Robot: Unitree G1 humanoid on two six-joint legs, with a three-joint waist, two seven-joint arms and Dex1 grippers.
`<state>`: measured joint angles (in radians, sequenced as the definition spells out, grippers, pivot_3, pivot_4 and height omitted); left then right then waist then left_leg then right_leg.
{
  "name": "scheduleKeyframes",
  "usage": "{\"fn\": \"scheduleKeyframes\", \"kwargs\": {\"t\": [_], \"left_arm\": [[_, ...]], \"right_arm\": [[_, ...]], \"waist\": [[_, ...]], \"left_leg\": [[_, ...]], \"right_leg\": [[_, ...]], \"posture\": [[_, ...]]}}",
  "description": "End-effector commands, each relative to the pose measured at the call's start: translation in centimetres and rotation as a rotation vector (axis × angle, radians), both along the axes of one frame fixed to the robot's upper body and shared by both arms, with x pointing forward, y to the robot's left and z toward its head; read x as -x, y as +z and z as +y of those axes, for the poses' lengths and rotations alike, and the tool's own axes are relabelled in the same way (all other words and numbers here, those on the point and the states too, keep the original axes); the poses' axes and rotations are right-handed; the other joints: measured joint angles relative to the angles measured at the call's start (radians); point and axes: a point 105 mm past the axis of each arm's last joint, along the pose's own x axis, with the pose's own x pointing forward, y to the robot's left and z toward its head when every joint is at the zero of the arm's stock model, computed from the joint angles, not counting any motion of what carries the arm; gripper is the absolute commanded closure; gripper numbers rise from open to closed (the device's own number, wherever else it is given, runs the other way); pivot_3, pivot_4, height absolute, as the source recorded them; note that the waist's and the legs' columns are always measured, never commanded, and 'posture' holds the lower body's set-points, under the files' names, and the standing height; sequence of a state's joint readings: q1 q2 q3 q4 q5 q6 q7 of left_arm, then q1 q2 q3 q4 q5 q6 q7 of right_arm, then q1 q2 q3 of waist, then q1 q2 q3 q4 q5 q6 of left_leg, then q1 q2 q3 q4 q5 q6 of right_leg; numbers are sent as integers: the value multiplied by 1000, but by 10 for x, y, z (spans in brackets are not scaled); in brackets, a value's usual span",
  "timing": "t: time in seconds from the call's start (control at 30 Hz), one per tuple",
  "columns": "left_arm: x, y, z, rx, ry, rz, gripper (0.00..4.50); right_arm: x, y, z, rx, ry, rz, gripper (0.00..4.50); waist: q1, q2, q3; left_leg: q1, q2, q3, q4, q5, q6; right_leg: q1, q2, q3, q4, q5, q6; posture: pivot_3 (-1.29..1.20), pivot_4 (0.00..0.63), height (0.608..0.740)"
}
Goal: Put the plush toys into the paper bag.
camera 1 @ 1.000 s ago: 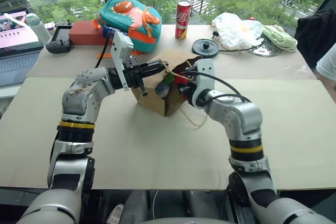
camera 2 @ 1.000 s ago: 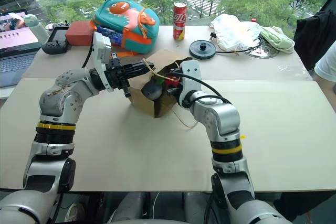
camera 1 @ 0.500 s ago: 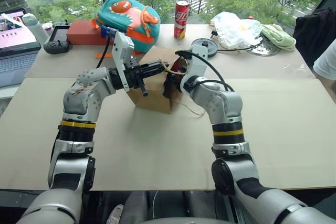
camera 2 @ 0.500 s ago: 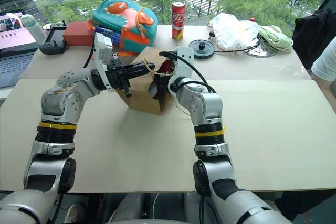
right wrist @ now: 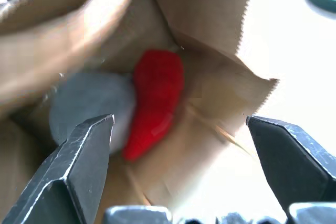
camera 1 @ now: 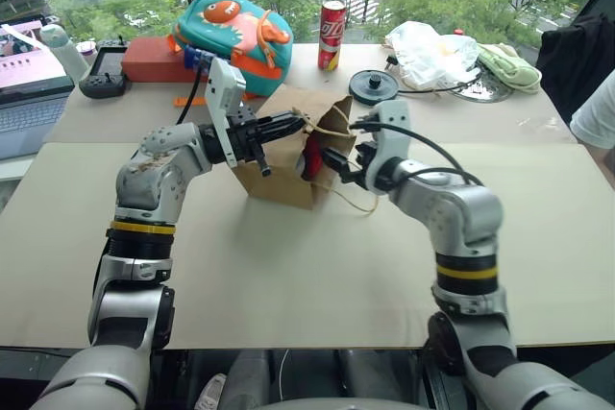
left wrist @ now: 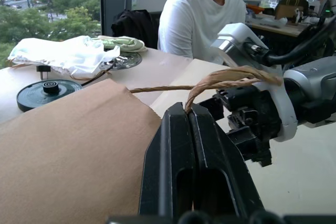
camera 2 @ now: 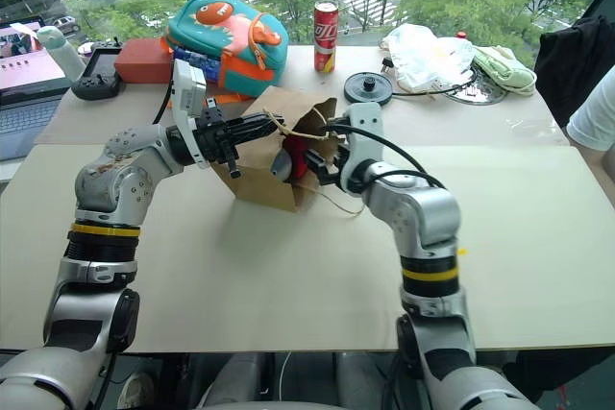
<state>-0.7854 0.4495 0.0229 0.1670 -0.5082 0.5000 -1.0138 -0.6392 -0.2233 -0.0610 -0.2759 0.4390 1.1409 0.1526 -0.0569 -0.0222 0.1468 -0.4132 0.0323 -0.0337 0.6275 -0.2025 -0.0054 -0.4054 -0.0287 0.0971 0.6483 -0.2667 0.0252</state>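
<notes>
The brown paper bag (camera 1: 281, 162) lies on its side on the table, its mouth facing my right arm. My left gripper (camera 1: 294, 125) is shut on one of its twisted paper handles (left wrist: 227, 79) and holds the mouth up. Inside the bag lie the two plush toys: the red pepper toy (right wrist: 155, 94) and, beside it, the grey-blue ball (right wrist: 88, 106). My right gripper (camera 1: 333, 161) hovers just outside the mouth, open, with nothing between its fingers. The second handle (camera 1: 357, 201) trails loose on the table below it.
Along the far edge stand a teal-and-orange fish backpack (camera 1: 237, 31), a red can (camera 1: 333, 36), a black disc (camera 1: 375, 86), a white plastic bag (camera 1: 432, 50) and a green cloth (camera 1: 509, 66). A laptop (camera 1: 29, 84) sits far left. A person (camera 1: 596, 112) is at the right edge.
My right gripper reached into the bag with the red toy, opened, and has drawn back out to the right, empty. The red toy stays inside. The left gripper has kept still.
</notes>
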Motion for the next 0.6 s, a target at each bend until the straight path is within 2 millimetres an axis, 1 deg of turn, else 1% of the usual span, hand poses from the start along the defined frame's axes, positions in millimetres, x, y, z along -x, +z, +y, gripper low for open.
{"fn": "scheduleKeyframes", "kwargs": {"t": [0.03, 0.17, 0.23, 0.33, 0.47, 0.53, 0.6], "left_arm": [[4, 14, 0, 2, -4, -71, 4500], [4, 15, 0, 4, -4, -70, 4500], [4, 15, 0, 5, -5, -71, 4500], [4, 16, 0, 6, -8, -71, 4500], [4, 16, 0, 5, -9, -72, 4500], [4, 16, 0, 4, -9, -73, 4500], [4, 17, 0, 3, -8, -75, 4500]], "right_arm": [[25, 14, -3, 31, 85, -64, 22], [47, -7, 2, 125, 168, -30, 22], [48, -16, 4, 131, 163, -19, 22], [45, -34, 6, 187, 144, 0, 22], [35, -42, 9, 176, 110, -4, 22], [27, -50, 10, 195, 94, 3, 22], [19, -60, 7, 250, 79, 7, 22]], "waist": [[-1, 0, 0], [0, 0, 0], [-1, 0, 0], [-2, 0, 0], [-1, 0, 0], [1, 0, 0], [2, 0, 0]], "left_leg": [[0, 0, 0, 0, 0, 0], [1, 0, 0, 1, 0, 0], [1, 0, 0, 1, 0, 0], [1, 0, 0, 2, 0, 0], [2, 0, 0, 3, 0, 0], [2, 0, 0, 3, 0, 0], [2, 0, 1, 3, 0, 0]], "right_leg": [[0, 0, 0, 0, 0, 0], [0, 1, 0, -1, 0, 0], [0, 1, 0, -1, 0, 0], [0, 1, 1, -1, 0, 0], [1, 1, 1, -1, 0, 1], [1, 1, 1, -1, 0, 1], [1, 1, 1, -1, 0, 1]], "posture": [[0, 150, 739], [0, 150, 739], [0, 150, 739], [0, 150, 739], [0, 150, 739], [0, 150, 739], [0, 150, 739]]}}
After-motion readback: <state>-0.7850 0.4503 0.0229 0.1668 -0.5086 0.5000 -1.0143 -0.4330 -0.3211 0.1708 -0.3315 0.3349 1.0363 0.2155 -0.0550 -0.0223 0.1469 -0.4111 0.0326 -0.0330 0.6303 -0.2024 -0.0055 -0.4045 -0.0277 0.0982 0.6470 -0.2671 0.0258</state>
